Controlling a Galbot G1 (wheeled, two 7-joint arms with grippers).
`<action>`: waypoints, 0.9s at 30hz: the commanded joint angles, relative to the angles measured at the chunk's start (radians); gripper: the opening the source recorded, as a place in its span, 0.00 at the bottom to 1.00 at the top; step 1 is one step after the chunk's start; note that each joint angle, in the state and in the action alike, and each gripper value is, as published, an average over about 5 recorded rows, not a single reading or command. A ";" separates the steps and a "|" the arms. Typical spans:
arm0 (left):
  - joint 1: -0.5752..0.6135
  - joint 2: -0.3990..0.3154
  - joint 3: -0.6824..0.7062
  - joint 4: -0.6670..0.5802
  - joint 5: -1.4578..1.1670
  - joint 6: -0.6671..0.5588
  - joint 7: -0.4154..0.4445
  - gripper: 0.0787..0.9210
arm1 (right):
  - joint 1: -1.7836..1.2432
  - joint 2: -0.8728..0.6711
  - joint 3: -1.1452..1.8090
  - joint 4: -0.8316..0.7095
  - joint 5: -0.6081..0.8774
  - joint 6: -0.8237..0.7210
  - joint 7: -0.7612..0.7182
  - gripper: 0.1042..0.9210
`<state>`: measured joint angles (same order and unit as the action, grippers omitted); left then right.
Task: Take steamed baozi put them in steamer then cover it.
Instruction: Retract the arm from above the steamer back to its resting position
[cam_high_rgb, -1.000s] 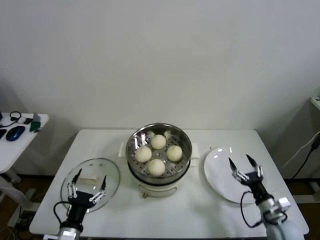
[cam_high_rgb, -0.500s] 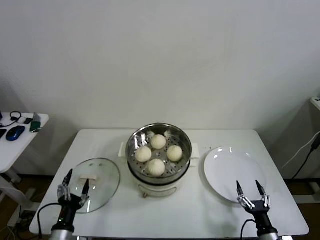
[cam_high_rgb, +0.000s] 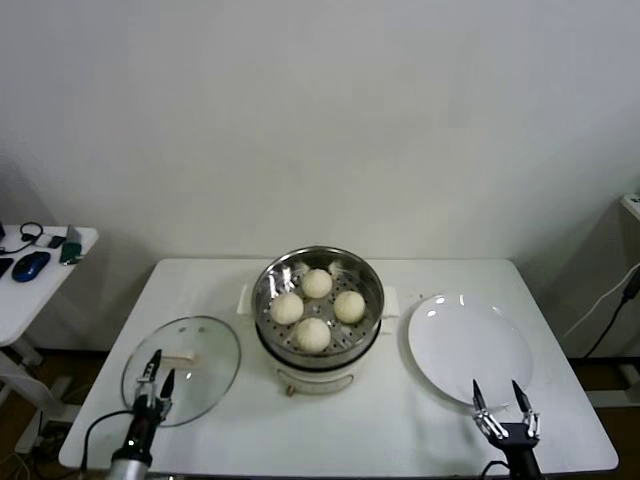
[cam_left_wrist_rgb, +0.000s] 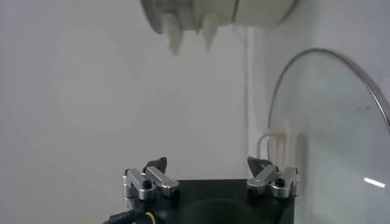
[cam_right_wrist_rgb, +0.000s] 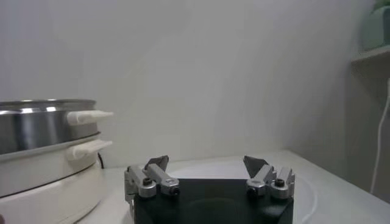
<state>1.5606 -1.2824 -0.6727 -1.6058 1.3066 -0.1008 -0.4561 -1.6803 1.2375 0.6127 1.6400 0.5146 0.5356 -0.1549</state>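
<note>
Four steamed baozi (cam_high_rgb: 317, 308) inside the steamer (cam_high_rgb: 318, 336) at table centre, resting on the perforated tray: one at 12 o'clock, one at 3, one at 6, one at 9, close together. Steamer uncovered. Front of the white base partly hidden below the steel rim; a small knob just visible at 6 o'clock, too small to read.

Cover (cam_high_rgb: 183, 368) flat on the white table (cam_high_rgb: 400, 430), at 8 o'clock from the steamer, well apart from it. White handle on the glass faint, partly masked by reflections. In the left wrist view only an arc of the cover's metal rim (cam_left_wrist_rgb: 341, 97) and the pale handle in frame, the rest cut off; steamer's side handles (cam_left_wrist_rgb: 189, 30) in full view, its body cropped at the frame edge.

Left gripper (cam_high_rgb: 155, 382) low at the table's front edge, over the near rim of the cover, at 8 o'clock on the lid. Fingers spread, grasping nothing. Arm mostly out of frame.

Right gripper (cam_high_rgb: 499, 407) at the front edge too, at 5 o'clock from the white plate (cam_high_rgb: 470, 345), just off its rim. Fingers released and wide, empty; arm below cut off. In the right wrist view, steamer wall (cam_right_wrist_rgb: 42, 125) seen from the side, buns hidden behind it.

Side table (cam_high_rgb: 40, 275) at 9 o'clock, cropped, with a blue mouse (cam_high_rgb: 31, 265) and small dark items hard to identify.
</note>
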 joint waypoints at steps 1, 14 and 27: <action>-0.106 0.031 0.009 0.150 0.105 0.014 -0.029 0.88 | -0.030 0.022 0.005 0.008 -0.012 0.015 0.001 0.88; -0.199 0.051 0.046 0.205 0.075 0.035 0.012 0.88 | -0.053 0.035 0.007 0.011 -0.022 0.032 0.000 0.88; -0.244 0.036 0.064 0.253 0.068 0.043 0.035 0.76 | -0.059 0.040 0.009 0.004 -0.027 0.047 0.001 0.88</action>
<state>1.3534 -1.2408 -0.6149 -1.3878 1.3697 -0.0595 -0.4325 -1.7372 1.2749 0.6220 1.6472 0.4901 0.5794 -0.1534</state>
